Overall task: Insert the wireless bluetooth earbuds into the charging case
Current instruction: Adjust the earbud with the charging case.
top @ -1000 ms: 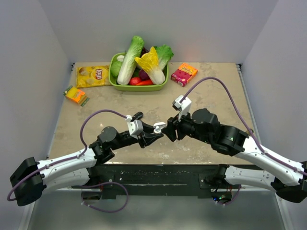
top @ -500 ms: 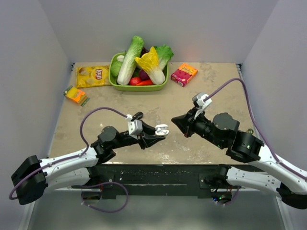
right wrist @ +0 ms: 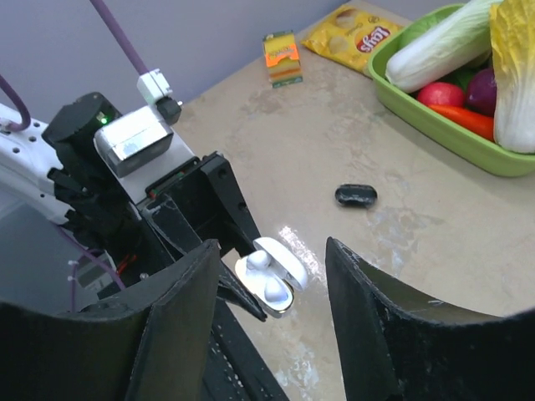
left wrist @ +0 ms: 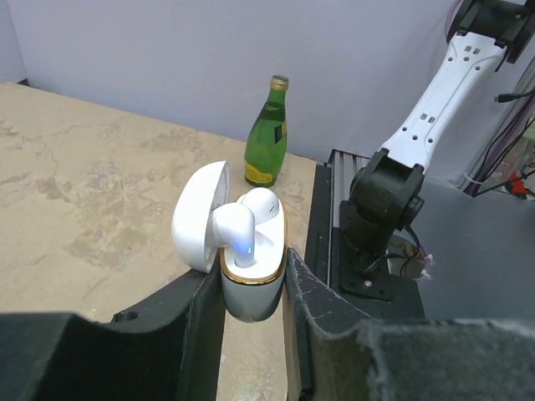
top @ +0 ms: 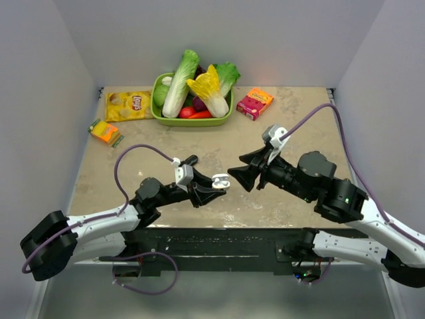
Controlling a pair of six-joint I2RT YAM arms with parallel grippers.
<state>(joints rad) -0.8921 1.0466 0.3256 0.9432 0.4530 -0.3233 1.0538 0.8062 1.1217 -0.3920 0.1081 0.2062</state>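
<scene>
The white charging case (left wrist: 250, 288) is held off the table with its lid (left wrist: 199, 215) swung open, and my left gripper (left wrist: 251, 311) is shut on its body. Two white earbuds sit in it. The nearer earbud (left wrist: 235, 232) stands tall with a blue light on its stem, and the other earbud (left wrist: 261, 200) lies behind it. From above, the case (top: 220, 179) is at the table's front centre in my left gripper (top: 212, 187). My right gripper (top: 240, 170) is open just to its right, apart from it and holding nothing. In the right wrist view the case (right wrist: 272, 286) shows between the spread fingers (right wrist: 194, 276).
A green basket (top: 192, 121) of vegetables stands at the back centre. A yellow chip bag (top: 128, 105) and an orange packet (top: 105, 131) lie at the back left, a pink box (top: 255, 103) at the back right. A small black object (right wrist: 355, 195) lies on the table. A green bottle (left wrist: 267, 134) stands near the right arm's base.
My right gripper has left the case, drawn back to the right and spread its jaws; it has since edged back toward the case. My left gripper still holds the case.
</scene>
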